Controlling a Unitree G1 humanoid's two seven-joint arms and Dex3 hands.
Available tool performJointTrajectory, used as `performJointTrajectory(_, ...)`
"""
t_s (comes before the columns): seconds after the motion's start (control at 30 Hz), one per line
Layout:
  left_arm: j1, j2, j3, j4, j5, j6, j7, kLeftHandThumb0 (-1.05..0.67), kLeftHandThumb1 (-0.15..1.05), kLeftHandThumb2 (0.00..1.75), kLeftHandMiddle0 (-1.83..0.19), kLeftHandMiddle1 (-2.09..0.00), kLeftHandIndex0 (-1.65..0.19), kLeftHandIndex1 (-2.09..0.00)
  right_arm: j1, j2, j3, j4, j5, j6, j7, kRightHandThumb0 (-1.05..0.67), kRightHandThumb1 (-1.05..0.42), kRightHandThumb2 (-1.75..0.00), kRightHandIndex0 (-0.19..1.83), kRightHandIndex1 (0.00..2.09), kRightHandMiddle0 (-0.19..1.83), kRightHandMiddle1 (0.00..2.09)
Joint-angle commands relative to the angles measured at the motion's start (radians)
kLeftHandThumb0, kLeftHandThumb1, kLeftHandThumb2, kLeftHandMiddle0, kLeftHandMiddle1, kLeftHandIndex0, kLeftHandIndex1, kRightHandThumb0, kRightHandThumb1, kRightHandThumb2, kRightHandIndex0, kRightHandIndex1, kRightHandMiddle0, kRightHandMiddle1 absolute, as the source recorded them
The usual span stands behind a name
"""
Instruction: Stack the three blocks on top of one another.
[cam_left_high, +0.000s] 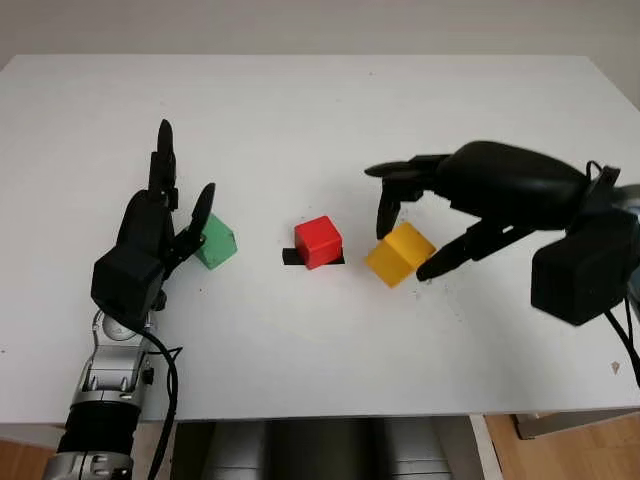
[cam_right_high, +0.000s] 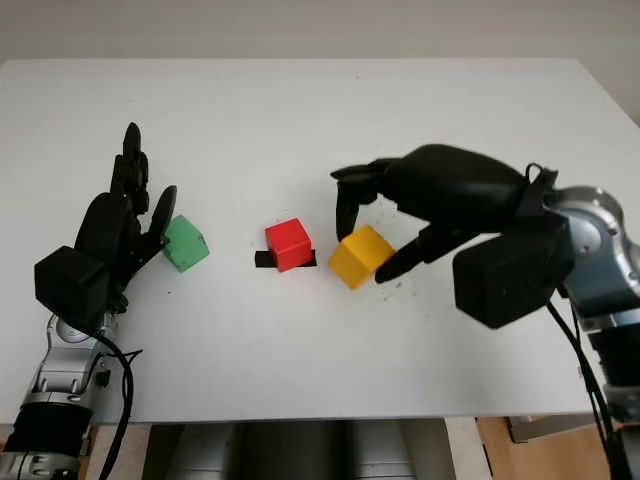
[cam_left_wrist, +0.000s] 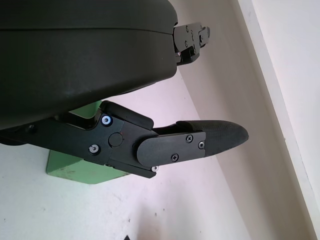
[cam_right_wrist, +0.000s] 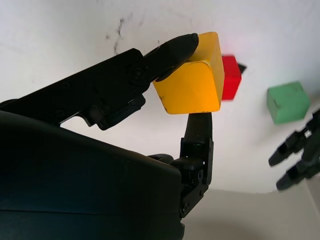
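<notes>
Two black robot hands reach over a white table (cam_left_high: 300, 110) from its near edge. On the robot's right side, the right hand (cam_left_high: 425, 225) is closed around a yellow block (cam_left_high: 400, 253). One fingertip presses the block's side that faces away from the other blocks, and another finger comes down against its far side. The right wrist view confirms this pinch, with dark fingers (cam_right_wrist: 175, 47) touching the yellow faces. The block sits tilted in the grasp. Whether it has left the table surface cannot be told.

Just beside the yellow block, toward the robot's left, lies a red block (cam_left_high: 318, 241). It rests on a small strip of black tape (cam_left_high: 292, 257) near the middle of the table. The two blocks are near each other but not touching. From the right hand, the red block lies a short way to the left and at about the same depth on the table. The likely next move, placing yellow on red, would therefore be a lift and a short sideways carry.

Farther left, well apart from the red block, is a green block (cam_left_high: 215, 242). The left hand (cam_left_high: 165, 225) stands right beside it, with its fingers raised clear of it. This hand is open and holds nothing. It is the hand nearer the green block.
</notes>
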Motion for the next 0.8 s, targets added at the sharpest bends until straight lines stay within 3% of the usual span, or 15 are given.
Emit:
performJointTrajectory(0.0, 0.0, 0.003, 0.0, -0.006, 0.001, 0.001, -0.002, -0.75, 1.05, 0.53, 0.18, -0.05, 0.18, -0.05, -0.062, 0.016, -0.016, 0.014, 0.029, 0.033, 0.022, -0.38, -0.87, -0.05, 0.33, 0.08, 0.51, 1.32)
performJointTrajectory(0.33, -0.003, -0.004, -0.004, -0.011, 0.019, 0.002, 0.017, -0.75, 1.05, 0.54, 0.16, -0.06, 0.17, -0.06, -0.281, 0.136, 0.064, 0.164, -0.004, 0.191, 0.105, -0.35, -0.84, -0.05, 0.35, 0.07, 0.59, 1.26)
performJointTrajectory(0.77, 0.003, -0.01, -0.008, -0.015, 0.048, -0.002, 0.061, -0.74, 1.05, 0.55, 0.13, -0.05, 0.15, -0.06, -0.549, 0.292, 0.203, 0.579, -0.21, 0.032, 0.056, -0.44, -0.86, -0.06, 0.34, 0.06, 0.52, 1.43)
